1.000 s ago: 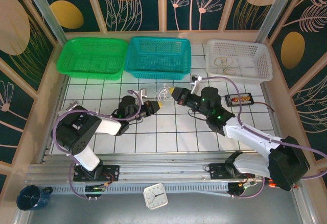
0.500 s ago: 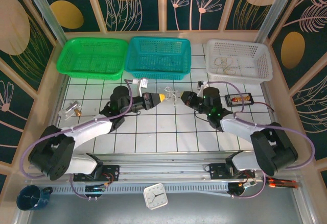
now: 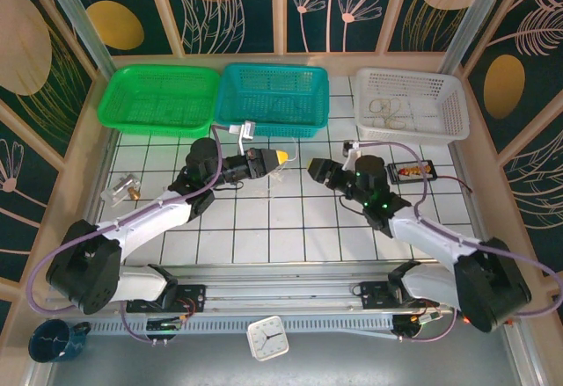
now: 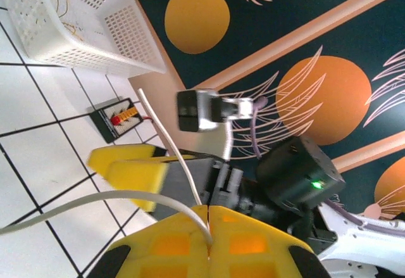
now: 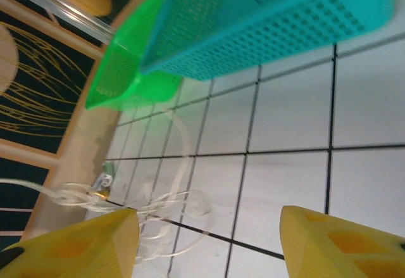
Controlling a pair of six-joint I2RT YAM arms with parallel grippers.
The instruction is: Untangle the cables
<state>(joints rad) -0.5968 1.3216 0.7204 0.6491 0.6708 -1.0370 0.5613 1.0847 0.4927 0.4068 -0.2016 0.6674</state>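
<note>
Pale thin cables (image 5: 166, 209) hang in a loose bunch from the left pincer (image 4: 209, 227), which is clamped shut on two strands near the teal basket (image 3: 273, 96). The right pincer (image 5: 209, 243) gapes wide and empty just beside. Probably best for the right to nip one separate loop, then draw apart slowly.

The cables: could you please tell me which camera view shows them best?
The right wrist view: the cables hang as pale loops above the tiles ahead of the open right end effector. The left wrist view shows one strand pinched in the shut left end effector. The top view gives them as faint threads beside it.
</note>
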